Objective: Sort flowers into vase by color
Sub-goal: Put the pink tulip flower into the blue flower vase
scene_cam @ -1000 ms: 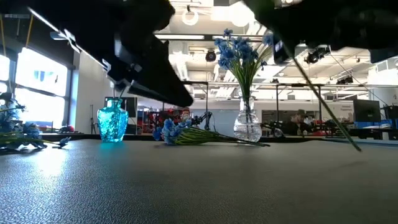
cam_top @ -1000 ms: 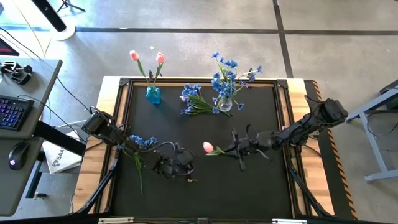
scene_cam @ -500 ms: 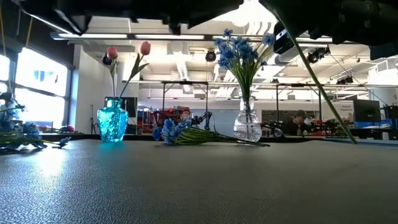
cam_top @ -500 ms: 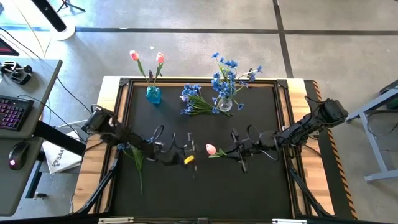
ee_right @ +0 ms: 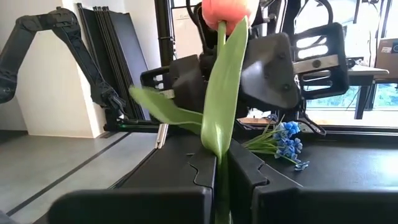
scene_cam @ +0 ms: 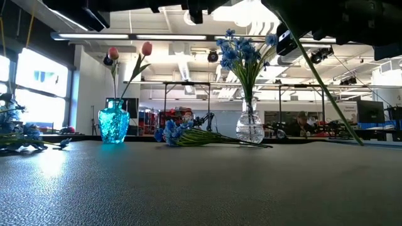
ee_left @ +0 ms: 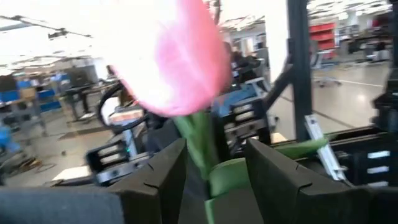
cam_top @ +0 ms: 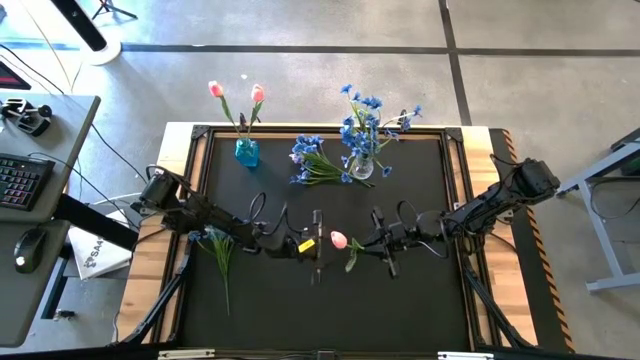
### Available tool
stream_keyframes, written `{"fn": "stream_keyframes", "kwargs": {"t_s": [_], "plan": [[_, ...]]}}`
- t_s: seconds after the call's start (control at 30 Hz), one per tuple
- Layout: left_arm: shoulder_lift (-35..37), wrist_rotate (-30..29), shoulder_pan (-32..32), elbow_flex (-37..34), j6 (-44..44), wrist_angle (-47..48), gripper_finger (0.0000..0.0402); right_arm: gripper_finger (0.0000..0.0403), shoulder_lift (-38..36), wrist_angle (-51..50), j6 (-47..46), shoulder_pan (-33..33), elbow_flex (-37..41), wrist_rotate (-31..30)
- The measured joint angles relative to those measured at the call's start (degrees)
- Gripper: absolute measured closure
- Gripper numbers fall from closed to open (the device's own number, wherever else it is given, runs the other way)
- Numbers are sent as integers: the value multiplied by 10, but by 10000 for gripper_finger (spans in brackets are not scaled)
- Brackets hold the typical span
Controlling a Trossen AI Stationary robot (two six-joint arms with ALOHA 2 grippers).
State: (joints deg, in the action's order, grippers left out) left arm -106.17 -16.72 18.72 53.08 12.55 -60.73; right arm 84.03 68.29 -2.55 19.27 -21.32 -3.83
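A pink-orange tulip (cam_top: 338, 240) with green leaves is held over the table's middle by my right gripper (cam_top: 366, 243), which is shut on its stem. My left gripper (cam_top: 322, 243) is open. Its fingers (ee_left: 166, 177) stand on either side of the stem just below the blossom (ee_left: 177, 59), apart from it. A turquoise vase (cam_top: 246, 152) at the far edge holds two tulips. A clear vase (cam_top: 362, 166) holds blue flowers. One blue bunch (cam_top: 312, 162) lies between the vases. Another (cam_top: 218, 240) lies under the left arm. My right gripper pinches the tulip's stem (ee_right: 221, 163) between its two fingers, just below the leaves, coming level from the table's right. The blossom (ee_right: 225, 11) sticks out ahead of the fingers toward the left gripper. The long lower stem (scene_cam: 326, 94) slants down below the gripper.
The mat's raised frame (cam_top: 455, 135) borders the work area, with wooden table edges outside it. A desk with a keyboard and mouse (cam_top: 28, 245) stands off the left side. The near half of the mat (cam_top: 330, 310) has open room.
My left gripper has risen from the mat and moved toward the table's right, up to the tulip, and its open fingers now flank the stem below the blossom. The blue bunch at the left has stayed on the table. The right gripper has kept its hold, and the tulip's leaf now droops more.
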Motion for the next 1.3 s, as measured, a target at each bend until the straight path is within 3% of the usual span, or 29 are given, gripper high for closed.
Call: {"fn": "stream_keyframes", "kwargs": {"t_s": [0.17,0.9,1.03,1.13,1.3], "plan": [[0,27,0,0,6,0,262,393,0,0,0,0,0,-2],[0,17,-2,1,-14,-35,364,393,0,-12,-4,0,0,-17],[0,-47,20,5,9,-32,395,390,0,-11,-4,0,0,-14],[2,-109,45,19,34,-16,395,365,-5,-11,-5,0,-1,-14],[58,-255,93,70,50,172,399,283,-56,-32,-2,0,-1,-6]]}}
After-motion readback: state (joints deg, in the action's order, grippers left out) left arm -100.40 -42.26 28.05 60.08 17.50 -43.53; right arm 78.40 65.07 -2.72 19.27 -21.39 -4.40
